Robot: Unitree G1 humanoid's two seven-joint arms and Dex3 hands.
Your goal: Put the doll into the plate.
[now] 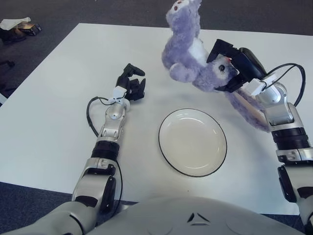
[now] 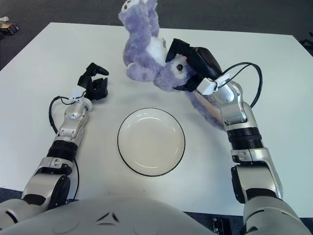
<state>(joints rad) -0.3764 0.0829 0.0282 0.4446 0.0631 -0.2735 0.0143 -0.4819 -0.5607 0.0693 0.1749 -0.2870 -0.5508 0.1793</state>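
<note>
Fingers [image 1: 222, 49] of the right three-finger black hand [image 1: 234, 61] closed around the head of the fluffy purple plush doll with a white belly [image 1: 188, 51], holding it in the air above the far right part of the white rectangular table [image 1: 54, 112]. Doll tilted, feet [image 1: 182, 9] uppermost and toward the far table edge, one long limb [image 1: 247, 107] trailing down along the inner side of the right silver forearm [image 1: 281, 120]. Doll beyond and slightly right of the round white plate with a thin black rim [image 1: 192, 142], not over its centre and not touching it. Plate flat on the table near the front edge, between the two arms, nothing in it. Left black hand [image 1: 132, 85] to the left of the plate, well apart from it and from the doll, fingers [image 1: 134, 71] curled loosely inward and gripping nothing; contact with the table not discernible. Black cable [image 1: 92, 115] looping beside the left forearm, another [image 1: 293, 78] arching over the right wrist. Dark carpeted floor [image 1: 98, 12] beyond the table, small objects [image 1: 17, 27] lying on it at the upper left, identity not discernible.
</note>
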